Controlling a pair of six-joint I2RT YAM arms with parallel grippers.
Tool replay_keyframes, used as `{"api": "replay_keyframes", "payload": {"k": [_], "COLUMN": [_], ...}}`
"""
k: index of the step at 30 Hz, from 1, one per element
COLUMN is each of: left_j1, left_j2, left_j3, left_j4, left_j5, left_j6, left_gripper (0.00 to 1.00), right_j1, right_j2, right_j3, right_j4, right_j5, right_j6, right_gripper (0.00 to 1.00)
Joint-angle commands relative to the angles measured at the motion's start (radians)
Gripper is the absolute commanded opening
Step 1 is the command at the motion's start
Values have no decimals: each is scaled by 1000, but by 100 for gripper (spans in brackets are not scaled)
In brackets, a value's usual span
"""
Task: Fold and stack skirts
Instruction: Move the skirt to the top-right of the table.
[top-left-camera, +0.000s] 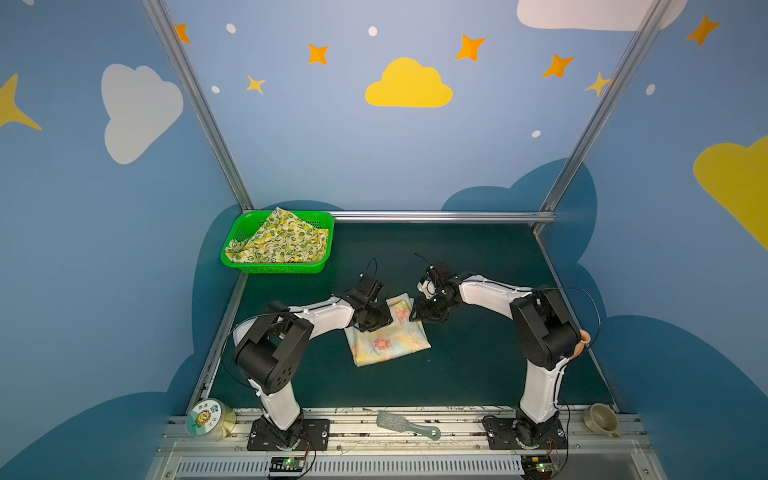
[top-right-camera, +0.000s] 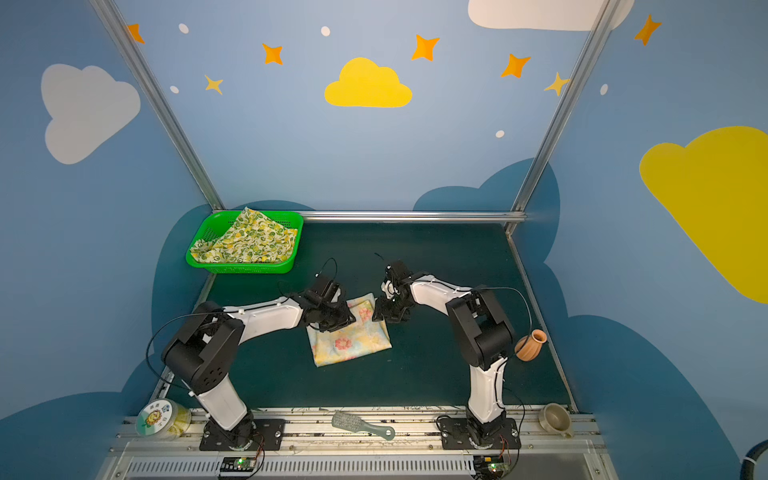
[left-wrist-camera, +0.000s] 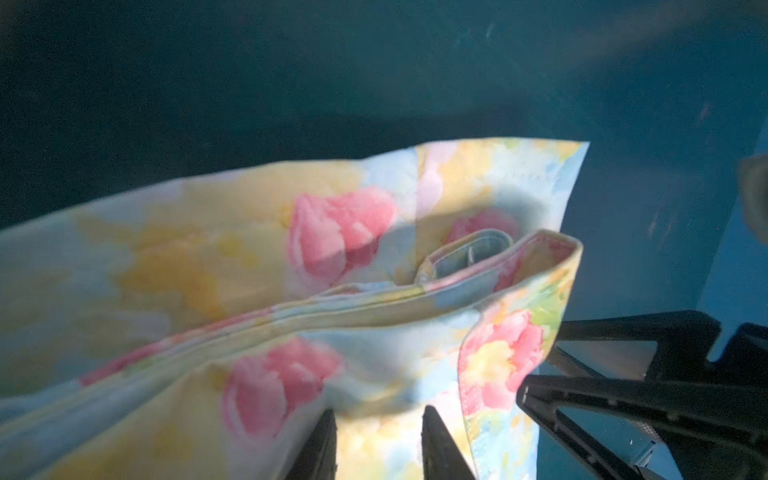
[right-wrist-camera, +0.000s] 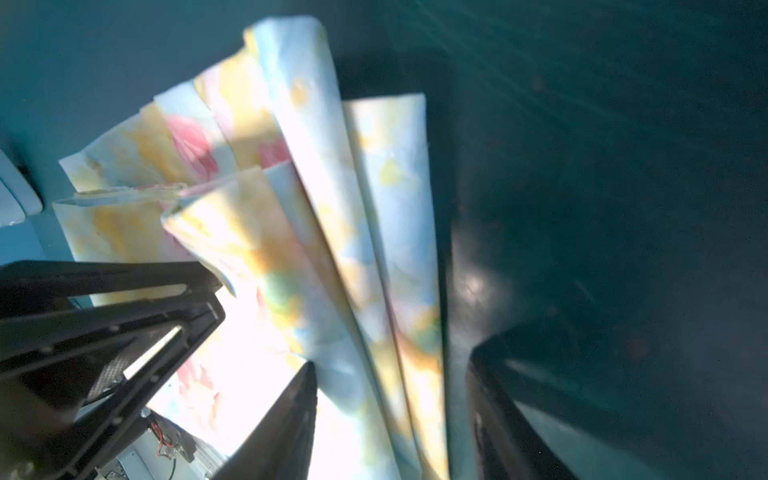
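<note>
Skirts (top-right-camera: 349, 345) are lying in two places on the dark green table (top-left-camera: 478, 365). The flowered skirt (top-left-camera: 388, 347), pastel yellow and blue with pink blooms, is lying folded into a rough rectangle near the middle of the table, between the two arms, as both top views are showing.

Both arms are reaching its far edge. The left gripper (top-left-camera: 380, 319) is sitting over the middle of the far part and the right gripper (top-left-camera: 417, 312) at the far right corner, close together but not touching.

In the left wrist view, the left gripper's fingers (left-wrist-camera: 320, 449) are standing partly apart with cloth filling the gap between them. The waistband edge is rising in a loose fold just beyond. I cannot tell whether they are pinching the cloth or only straddling it.

In the right wrist view, the right gripper's fingers (right-wrist-camera: 291, 424) are standing about half open. Pleated folds of the skirt are running between them beside one finger, and a strip of bare table is showing between the cloth and the other finger.

The lemon skirt (top-left-camera: 278, 241), cream with yellow lemons and green leaves, is lying crumpled in the green basket (top-left-camera: 274, 269) at the far left corner, well apart from the flowered one. A round tin (top-left-camera: 208, 419), a brush (top-left-camera: 405, 424) and a cup (top-left-camera: 600, 417) are resting along the near rail (top-left-camera: 457, 428).
</note>
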Motion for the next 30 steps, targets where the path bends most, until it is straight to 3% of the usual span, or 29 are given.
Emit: {"api": "replay_keyframes", "payload": {"k": [1, 17, 23, 30], "left_j1": [-2, -3, -2, 43], "left_j2": [31, 88, 86, 20], "left_j3": [15, 42, 53, 115], "left_j4": [3, -11, -14, -49], "left_j5": [7, -3, -13, -3], "left_j6": [-1, 11, 8, 23], "left_gripper": [35, 34, 34, 34], "right_j1": [15, 23, 20, -54], "right_j2": [56, 78, 80, 38], "right_j3": [-5, 3, 1, 10], "right_j4": [7, 50, 51, 3], "right_j5": [33, -36, -40, -55], "right_j6": [-2, -6, -5, -31], "right_gripper": [52, 42, 0, 0]}}
